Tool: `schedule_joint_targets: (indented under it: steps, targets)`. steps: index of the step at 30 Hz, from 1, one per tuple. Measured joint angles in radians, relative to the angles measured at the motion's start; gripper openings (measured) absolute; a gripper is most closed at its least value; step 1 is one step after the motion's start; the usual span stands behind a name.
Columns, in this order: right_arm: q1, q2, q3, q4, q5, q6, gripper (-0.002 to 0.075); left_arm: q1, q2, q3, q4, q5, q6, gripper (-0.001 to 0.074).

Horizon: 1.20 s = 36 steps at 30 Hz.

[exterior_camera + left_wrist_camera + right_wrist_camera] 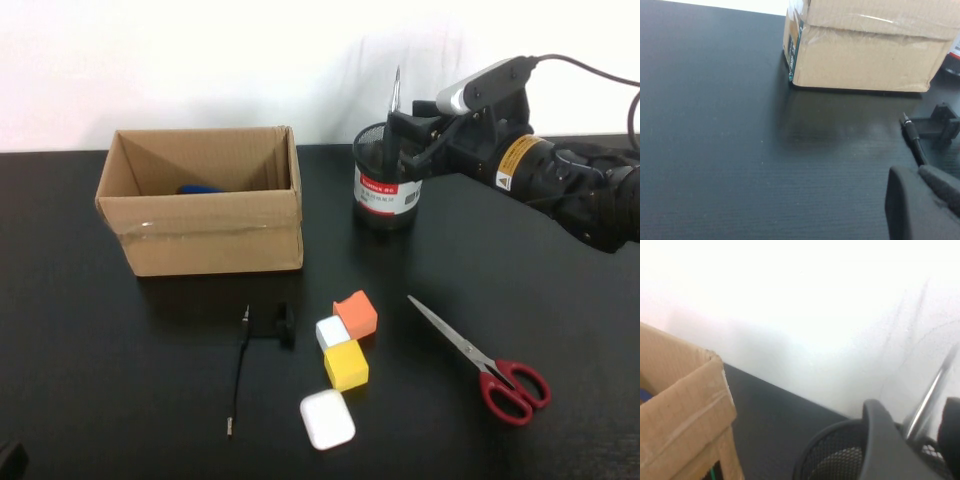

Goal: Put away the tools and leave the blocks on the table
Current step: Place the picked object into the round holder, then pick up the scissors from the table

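The red-handled scissors [490, 366] lie on the black table [120, 380] at the front right. The thin black rod [240, 372] lies left of the blocks and also shows in the left wrist view [914, 141]. The pen-like tool [392, 115] stands in a black mesh cup [386, 190], metal tip [930, 396] up. My right gripper [412, 140] is at the cup's rim, jaws apart with the tool between them. The orange [356, 313], white [332, 331] and yellow [346, 365] blocks sit together at the centre. My left gripper [10, 459] is shut and empty at the front left corner.
An open cardboard box [205, 215] stands at the back left, with something blue inside. A white rounded case [327, 418] lies in front of the blocks. A small black clip-like piece [284, 325] sits by the rod's far end.
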Motion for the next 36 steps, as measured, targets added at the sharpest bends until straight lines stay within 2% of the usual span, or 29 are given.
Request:
schedule_joint_targets:
  steps: [4, 7, 10, 13, 15, 17, 20, 24, 28, 34, 36]
  targets:
    - [0.000, -0.029, 0.000, -0.045, -0.002, 0.091, 0.0219, 0.000, 0.000, 0.000, 0.000, 0.000, 0.000, 0.0004]
    - [0.000, -0.106, 0.000, -0.234, 0.045, 0.203, 0.0219, 0.000, 0.000, 0.000, 0.000, 0.000, 0.000, 0.0004]
    - [0.002, -0.209, 0.000, -0.445, 0.182, 0.399, 0.0218, 0.000, 0.000, 0.000, 0.000, 0.000, 0.000, 0.0004]
    - [0.002, -0.330, 0.000, -0.774, 0.380, 0.784, 0.0218, 0.000, 0.000, 0.000, 0.000, 0.000, 0.000, 0.0004]
    - [0.000, -0.398, 0.000, -1.189, 0.380, 1.165, 0.0217, 0.000, 0.000, 0.000, 0.000, 0.000, 0.000, 0.0004]
    - [-0.012, -0.442, 0.009, -1.204, 0.271, 1.289, 0.0214, 0.000, 0.000, 0.000, 0.000, 0.000, 0.000, 0.0004]
    - [-0.030, -0.466, 0.009, -1.204, 0.089, 1.328, 0.0214, 0.000, 0.000, 0.000, 0.000, 0.000, 0.000, 0.0004]
    - [-0.030, -0.461, 0.009, -1.204, 0.129, 1.249, 0.0214, 0.000, 0.000, 0.000, 0.000, 0.000, 0.000, 0.0004]
    - [-0.030, -0.461, 0.009, -1.204, 0.368, 1.010, 0.0214, 0.000, 0.000, 0.000, 0.000, 0.000, 0.000, 0.0004]
    - [-0.028, -0.461, 0.009, -1.204, 0.796, 0.808, 0.0214, 0.000, 0.000, 0.000, 0.000, 0.000, 0.000, 0.0004]
    - [-0.019, -0.461, 0.009, -1.149, 0.952, 0.731, 0.0214, 0.000, 0.000, 0.000, 0.000, 0.000, 0.000, 0.0004]
